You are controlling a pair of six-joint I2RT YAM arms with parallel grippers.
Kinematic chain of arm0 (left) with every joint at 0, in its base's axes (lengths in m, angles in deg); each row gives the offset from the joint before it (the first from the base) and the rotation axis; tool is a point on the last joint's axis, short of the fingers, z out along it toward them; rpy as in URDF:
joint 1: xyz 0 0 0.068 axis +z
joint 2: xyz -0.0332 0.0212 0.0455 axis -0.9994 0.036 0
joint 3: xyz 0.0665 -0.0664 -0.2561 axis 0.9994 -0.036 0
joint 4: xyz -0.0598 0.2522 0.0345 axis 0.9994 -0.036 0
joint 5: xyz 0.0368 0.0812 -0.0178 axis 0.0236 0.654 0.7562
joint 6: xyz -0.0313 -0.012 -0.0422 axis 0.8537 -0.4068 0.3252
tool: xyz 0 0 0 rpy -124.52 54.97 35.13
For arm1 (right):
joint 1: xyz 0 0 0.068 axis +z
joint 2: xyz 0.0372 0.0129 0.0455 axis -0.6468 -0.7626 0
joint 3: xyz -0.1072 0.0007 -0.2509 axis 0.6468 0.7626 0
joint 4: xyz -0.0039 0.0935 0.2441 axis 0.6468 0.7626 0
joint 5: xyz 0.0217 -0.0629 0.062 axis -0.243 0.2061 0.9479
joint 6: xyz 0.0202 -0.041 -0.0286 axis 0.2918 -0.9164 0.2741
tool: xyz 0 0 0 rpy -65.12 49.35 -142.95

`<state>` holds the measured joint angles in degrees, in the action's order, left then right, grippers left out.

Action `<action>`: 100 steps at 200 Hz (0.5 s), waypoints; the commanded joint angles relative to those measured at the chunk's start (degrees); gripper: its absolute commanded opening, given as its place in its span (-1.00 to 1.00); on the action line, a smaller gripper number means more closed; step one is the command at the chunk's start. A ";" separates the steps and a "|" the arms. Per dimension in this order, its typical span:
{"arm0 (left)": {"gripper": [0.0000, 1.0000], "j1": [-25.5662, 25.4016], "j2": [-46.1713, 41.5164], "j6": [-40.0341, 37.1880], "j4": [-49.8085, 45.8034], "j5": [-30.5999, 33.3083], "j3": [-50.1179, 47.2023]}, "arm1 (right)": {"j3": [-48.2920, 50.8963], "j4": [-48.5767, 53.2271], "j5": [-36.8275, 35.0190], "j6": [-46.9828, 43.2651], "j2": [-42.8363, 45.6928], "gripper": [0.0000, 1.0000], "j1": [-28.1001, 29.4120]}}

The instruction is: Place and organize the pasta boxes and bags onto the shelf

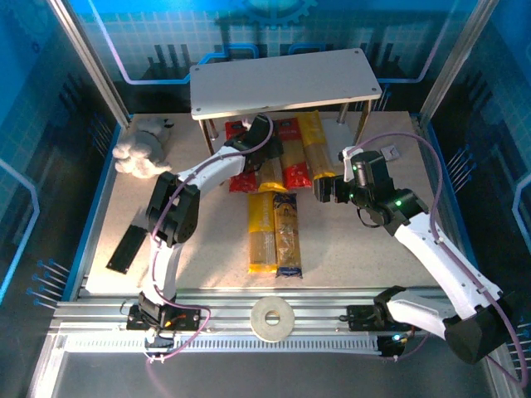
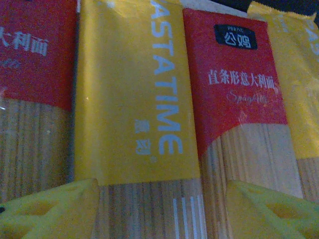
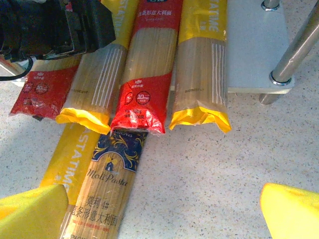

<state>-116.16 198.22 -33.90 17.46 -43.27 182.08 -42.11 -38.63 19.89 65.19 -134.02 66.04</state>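
Top external: tape roll (image 1: 272,318) near rail, grey plush toy left of shelf (image 1: 282,79); left jaws, right jaws spread apart.

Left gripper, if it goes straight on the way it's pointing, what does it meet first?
Probably the yellow PASTATIME pack, centred between the left gripper's open fingers; how far off it lies is unclear.

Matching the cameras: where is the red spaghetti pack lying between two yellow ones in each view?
Top external: the red spaghetti pack, below the white shelf's top board, second from the right in the row.
Left wrist: right of centre, black label at its top.
Right wrist: upper centre.
Shared landmark: the yellow windowed pack directly on its right.
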 commanded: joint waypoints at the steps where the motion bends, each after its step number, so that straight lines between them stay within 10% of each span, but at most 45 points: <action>1: 0.38 0.13 -5.51 -2.89 4.34 -2.73 -3.31 | 0.30 1.74 1.72 0.35 0.03 0.99 -0.53; 100: 0.39 -13.30 -35.96 -12.02 1.16 3.20 -29.98 | 5.12 7.84 3.38 9.26 -1.85 0.99 11.47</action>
<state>-127.07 170.88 -43.62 22.60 -42.94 157.71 -39.38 -34.10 22.18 68.91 -134.87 72.64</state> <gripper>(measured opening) 0.687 0.995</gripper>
